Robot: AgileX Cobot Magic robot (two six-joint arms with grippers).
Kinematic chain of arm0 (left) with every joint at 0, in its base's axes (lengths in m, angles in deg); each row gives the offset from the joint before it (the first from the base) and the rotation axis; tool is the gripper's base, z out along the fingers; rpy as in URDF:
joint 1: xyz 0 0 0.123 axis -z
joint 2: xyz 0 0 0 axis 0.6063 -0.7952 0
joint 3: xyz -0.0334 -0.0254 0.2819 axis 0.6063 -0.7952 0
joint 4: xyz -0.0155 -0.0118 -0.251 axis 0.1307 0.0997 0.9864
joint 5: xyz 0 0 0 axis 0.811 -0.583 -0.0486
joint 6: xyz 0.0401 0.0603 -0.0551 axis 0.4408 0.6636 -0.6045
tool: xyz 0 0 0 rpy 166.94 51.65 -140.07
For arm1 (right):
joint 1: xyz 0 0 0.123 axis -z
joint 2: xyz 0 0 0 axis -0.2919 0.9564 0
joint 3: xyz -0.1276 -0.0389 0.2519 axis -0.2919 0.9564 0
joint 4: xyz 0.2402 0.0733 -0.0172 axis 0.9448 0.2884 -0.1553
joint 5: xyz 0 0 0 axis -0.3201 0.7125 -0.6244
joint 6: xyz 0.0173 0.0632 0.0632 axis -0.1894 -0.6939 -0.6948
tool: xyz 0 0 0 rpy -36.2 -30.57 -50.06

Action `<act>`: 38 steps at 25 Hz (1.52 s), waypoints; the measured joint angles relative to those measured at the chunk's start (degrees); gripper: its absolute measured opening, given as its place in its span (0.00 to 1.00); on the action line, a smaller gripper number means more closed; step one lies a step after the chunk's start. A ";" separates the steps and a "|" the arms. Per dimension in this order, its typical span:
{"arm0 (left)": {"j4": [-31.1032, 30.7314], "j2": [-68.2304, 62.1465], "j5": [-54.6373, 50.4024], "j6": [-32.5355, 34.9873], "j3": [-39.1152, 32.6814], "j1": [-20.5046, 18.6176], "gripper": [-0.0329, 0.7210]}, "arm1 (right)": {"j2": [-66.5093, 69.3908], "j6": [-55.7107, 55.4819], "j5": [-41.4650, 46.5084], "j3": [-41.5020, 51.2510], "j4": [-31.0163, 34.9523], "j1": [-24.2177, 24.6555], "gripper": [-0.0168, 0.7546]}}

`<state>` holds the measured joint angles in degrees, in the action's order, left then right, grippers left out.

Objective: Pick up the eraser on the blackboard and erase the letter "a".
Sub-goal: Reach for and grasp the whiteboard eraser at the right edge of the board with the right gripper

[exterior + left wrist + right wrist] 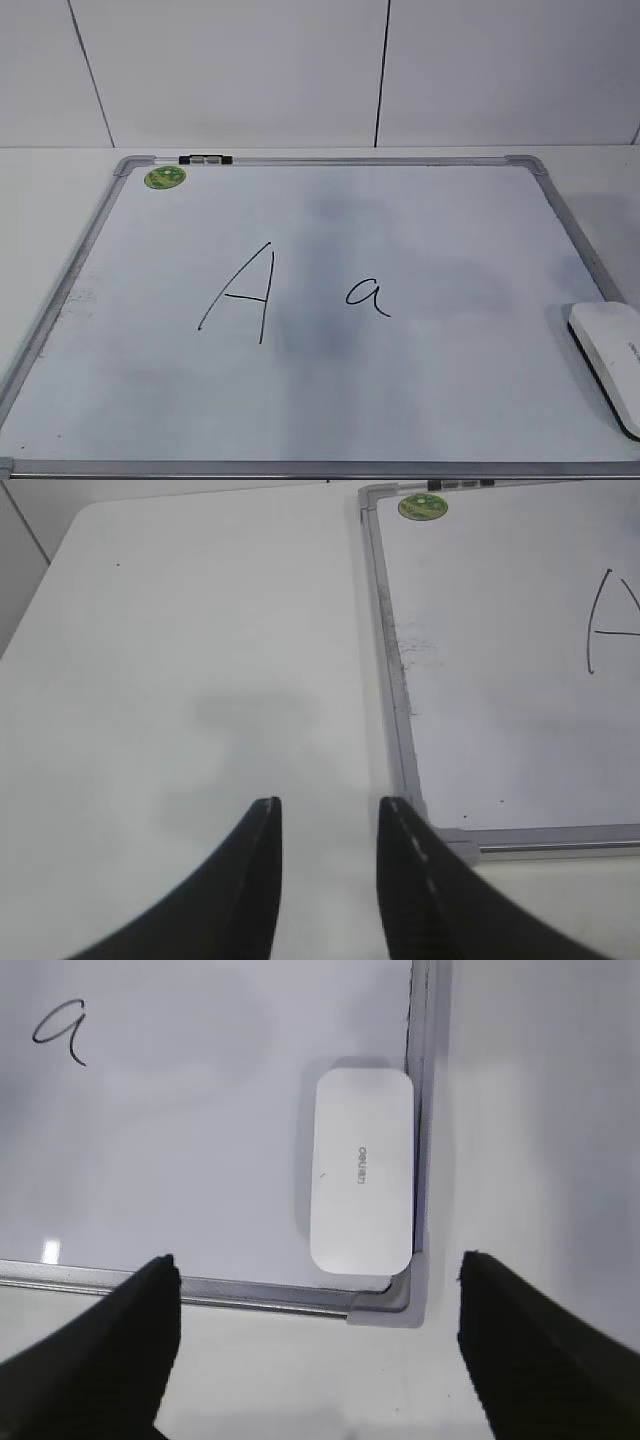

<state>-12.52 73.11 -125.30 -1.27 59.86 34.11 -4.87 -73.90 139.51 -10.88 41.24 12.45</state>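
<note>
The blackboard (330,410) is a white board with a grey frame, lying flat on the table. The small letter "a" (367,295) is written near its middle, right of a larger capital "A" (243,292); the "a" also shows in the right wrist view (60,1030). The white eraser (612,360) lies in the board's near right corner, against the frame, and shows in the right wrist view (362,1170). My right gripper (318,1270) is open and empty, above the table just short of that corner. My left gripper (328,810) is open and empty over the table left of the board (520,630).
A round green sticker (165,178) and a small black-and-grey clip (205,159) sit at the board's far left corner. White table (180,680) surrounds the board; a white panelled wall (250,70) stands behind it.
</note>
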 joint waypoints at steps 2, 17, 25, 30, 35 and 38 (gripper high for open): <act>0.00 0.00 0.00 0.00 0.00 0.00 0.37 | 3.39 -0.86 0.62 -0.79 0.24 0.00 0.89; 0.00 0.00 0.00 0.00 0.00 0.00 0.37 | 21.60 -1.73 -0.41 -1.16 -0.77 0.00 0.90; 0.00 0.00 0.00 0.00 0.00 0.00 0.37 | 29.75 -3.11 -2.84 -1.25 -2.04 0.00 0.90; 0.00 0.00 0.00 0.00 0.00 0.00 0.37 | 33.46 -4.43 -4.55 -1.25 -2.85 0.00 0.90; 0.00 0.00 0.00 0.00 0.00 0.00 0.37 | 36.31 -5.06 -6.11 -1.29 -3.30 0.00 0.90; 0.00 0.00 0.00 0.00 0.00 0.00 0.37 | 37.55 -5.45 -6.76 -1.37 -3.70 0.00 0.90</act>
<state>-12.52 73.11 -125.30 -1.27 59.86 34.11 32.68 -79.35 132.75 -12.25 37.54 12.45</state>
